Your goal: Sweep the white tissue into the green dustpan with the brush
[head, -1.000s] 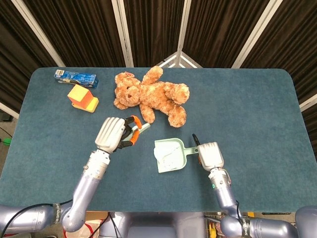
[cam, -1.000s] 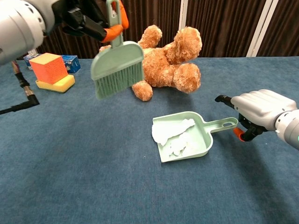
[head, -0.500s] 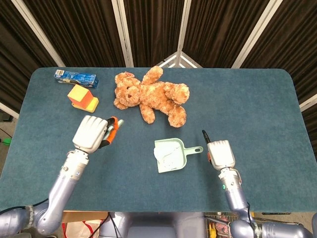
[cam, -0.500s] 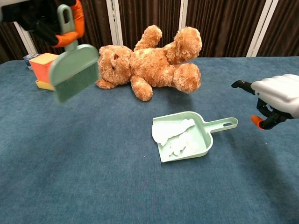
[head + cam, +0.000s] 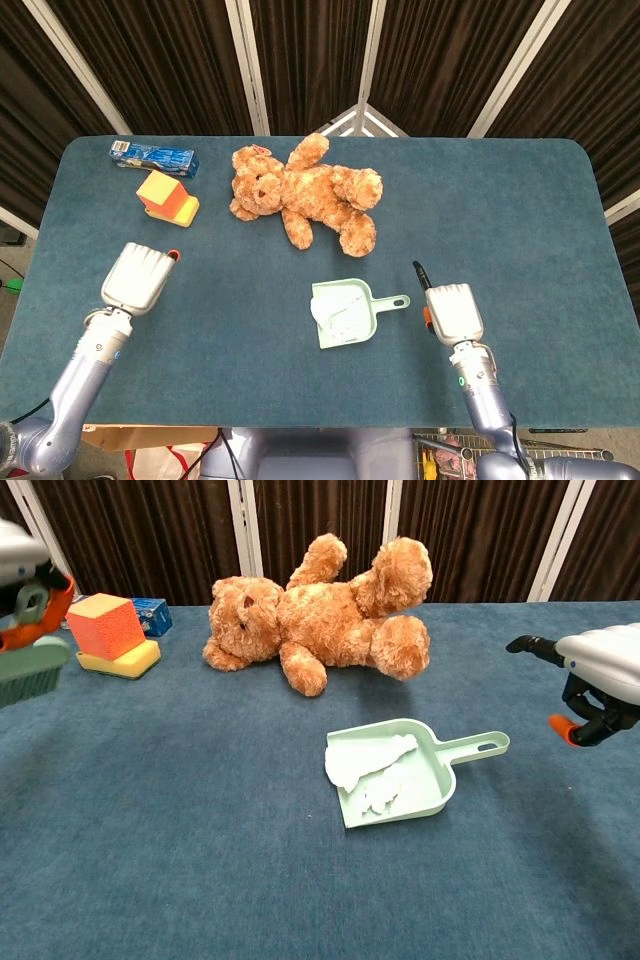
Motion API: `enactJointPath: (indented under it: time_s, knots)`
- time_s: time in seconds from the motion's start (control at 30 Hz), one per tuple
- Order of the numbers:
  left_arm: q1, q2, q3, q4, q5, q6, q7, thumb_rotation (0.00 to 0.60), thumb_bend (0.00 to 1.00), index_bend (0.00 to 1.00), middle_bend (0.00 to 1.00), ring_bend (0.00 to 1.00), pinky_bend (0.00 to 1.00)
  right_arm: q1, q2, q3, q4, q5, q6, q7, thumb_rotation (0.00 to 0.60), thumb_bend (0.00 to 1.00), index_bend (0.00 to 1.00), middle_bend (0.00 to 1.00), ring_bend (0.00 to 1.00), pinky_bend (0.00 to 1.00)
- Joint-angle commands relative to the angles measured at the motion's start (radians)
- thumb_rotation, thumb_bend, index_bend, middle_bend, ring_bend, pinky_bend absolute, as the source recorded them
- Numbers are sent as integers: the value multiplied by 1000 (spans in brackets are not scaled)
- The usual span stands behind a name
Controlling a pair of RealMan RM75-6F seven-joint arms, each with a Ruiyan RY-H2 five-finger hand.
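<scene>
The green dustpan (image 5: 393, 302) lies at mid-table with the white tissue (image 5: 330, 313) inside it; the chest view shows the dustpan (image 5: 475, 747) and the crumpled tissue (image 5: 365, 767) in its tray. At the far left, my left hand (image 5: 138, 277) grips the green brush (image 5: 27, 675) by its handle, raised off the table, bristles down. In the head view the brush is hidden under that hand (image 5: 20, 565). My right hand (image 5: 452, 312) hovers right of the dustpan handle, apart from it and holding nothing; the chest view shows this hand (image 5: 605, 675) above the table.
A brown teddy bear (image 5: 305, 195) lies behind the dustpan. An orange and yellow sponge block (image 5: 167, 197) and a blue box (image 5: 153, 155) sit at the back left. Dark curtains hang behind the table's far edge.
My left hand carried the brush away from the dustpan, leftward and toward the table's front-left. My right hand drew back to the right, away from the dustpan handle.
</scene>
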State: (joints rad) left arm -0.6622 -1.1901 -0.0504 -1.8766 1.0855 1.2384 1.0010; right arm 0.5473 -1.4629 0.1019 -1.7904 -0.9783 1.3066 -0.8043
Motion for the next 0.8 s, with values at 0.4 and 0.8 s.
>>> enactJointPath:
  time_s: [0.4, 0.8]
  knots:
    - [41, -109, 35, 55, 72, 66, -29, 600, 34, 0, 184, 534, 665, -13, 9, -5, -7, -12, 3, 16, 600, 493, 0, 844, 841, 896]
    - [114, -68, -8, 36, 182, 145, -301, 600, 0, 0, 0, 15, 76, -27, 47, 19, 38, -65, 24, 80, 600, 493, 0, 485, 437, 458]
